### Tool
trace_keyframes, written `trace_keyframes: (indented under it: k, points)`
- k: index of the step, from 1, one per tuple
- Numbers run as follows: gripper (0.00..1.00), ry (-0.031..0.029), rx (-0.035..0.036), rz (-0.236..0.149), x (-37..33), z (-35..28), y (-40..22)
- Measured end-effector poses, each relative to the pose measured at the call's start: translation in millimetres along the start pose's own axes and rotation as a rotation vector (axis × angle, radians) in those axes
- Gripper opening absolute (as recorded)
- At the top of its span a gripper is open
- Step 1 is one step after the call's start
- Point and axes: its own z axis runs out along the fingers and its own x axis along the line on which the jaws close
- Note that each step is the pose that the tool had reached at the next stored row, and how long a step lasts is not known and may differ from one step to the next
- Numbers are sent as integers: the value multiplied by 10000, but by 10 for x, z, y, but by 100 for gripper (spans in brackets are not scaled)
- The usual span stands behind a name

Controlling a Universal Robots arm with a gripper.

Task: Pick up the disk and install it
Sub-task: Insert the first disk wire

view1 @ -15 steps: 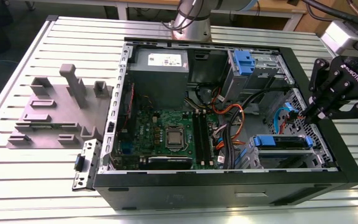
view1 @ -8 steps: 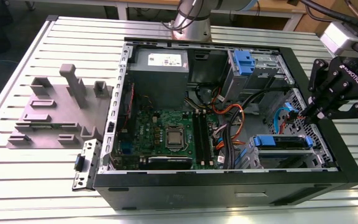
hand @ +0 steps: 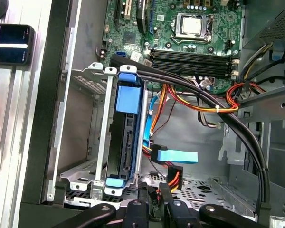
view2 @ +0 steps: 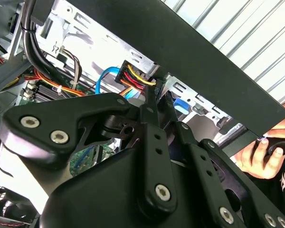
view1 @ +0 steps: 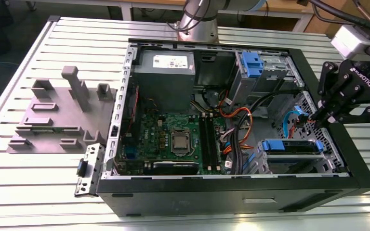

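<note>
blue-framed disk [hand: 124, 137] sits in its bay beside the closed, empty hand [hand: 154, 202].

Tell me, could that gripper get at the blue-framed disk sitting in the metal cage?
Probably yes. The gripper hangs just inside the open case beside the disk, whose blue edge faces up uncovered, though orange and blue cables run close alongside.

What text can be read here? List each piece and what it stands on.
White sticker on the grey metal power-supply box: print too small to read.
White lettering on the black gripper body: "ROBOTIQ".
Green motherboard: markings too small to read.
</note>
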Motion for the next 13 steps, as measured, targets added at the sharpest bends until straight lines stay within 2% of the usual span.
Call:
trace_keyframes:
  k: [5, 6, 7, 8, 11, 13]
  points:
    - [22, 4, 0, -1, 0, 5, -1]
    - [16, 7, 0, -1, 0, 6, -1]
    - [16, 14, 0, 0, 0, 7, -1]
    - [16, 38, -3, 0, 0, 8, -1]
    - [16, 175, -14, 6, 0, -1, 3]
    - [16, 212, -16, 9, -1, -4, 17]
